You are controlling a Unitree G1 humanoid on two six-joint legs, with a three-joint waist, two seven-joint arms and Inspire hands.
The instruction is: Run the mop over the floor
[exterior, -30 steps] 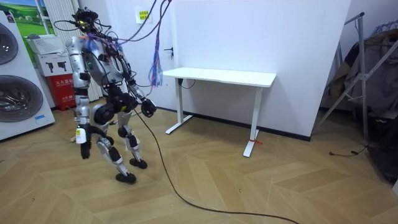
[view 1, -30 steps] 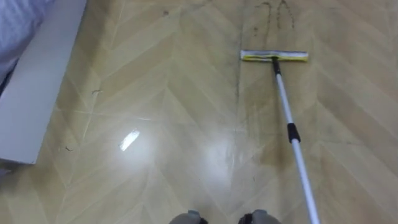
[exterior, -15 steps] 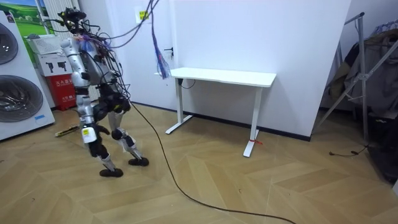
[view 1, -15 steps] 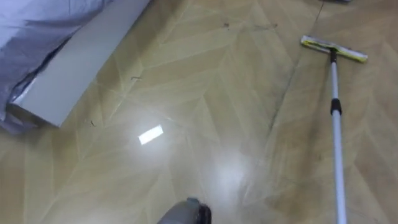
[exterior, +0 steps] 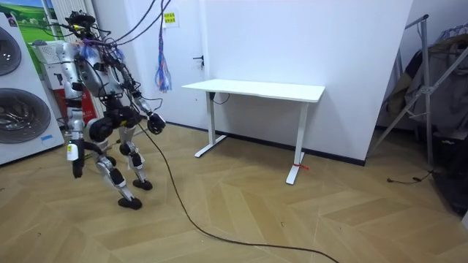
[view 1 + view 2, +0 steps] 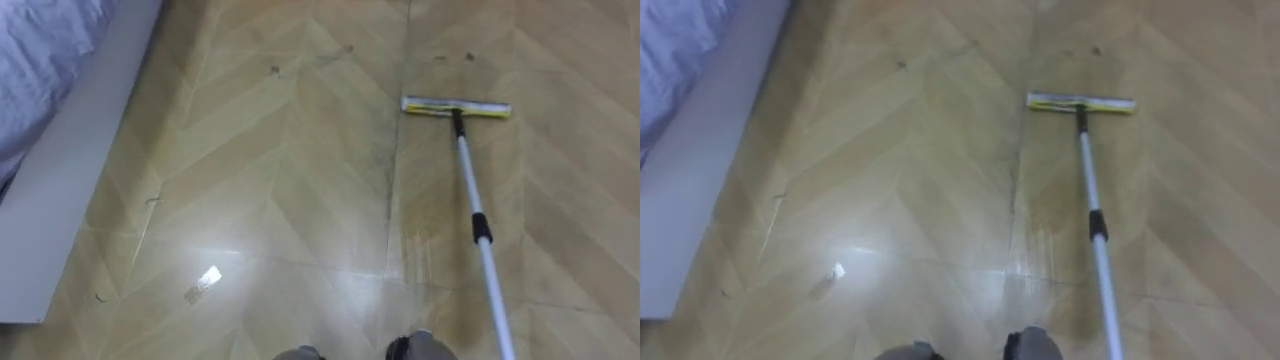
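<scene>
Honestly, we cannot tell how either hand is set: one hand (image 5: 155, 124) juts toward the room view's right, the other hand (image 5: 75, 170) hangs low. Ahead and rightward, the mop (image 6: 468, 165) rests its yellow-edged head (image 6: 456, 107) on the wooden floor (image 6: 280, 200), pole (image 6: 491, 275) running back to the lower edge.

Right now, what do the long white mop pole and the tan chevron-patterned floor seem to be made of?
Long white mop pole: likely a painted or polished metal tube, smooth, with a black collar. Tan chevron floor: wood or wood-look laminate, glossy; bright light glare shows on it.
</scene>
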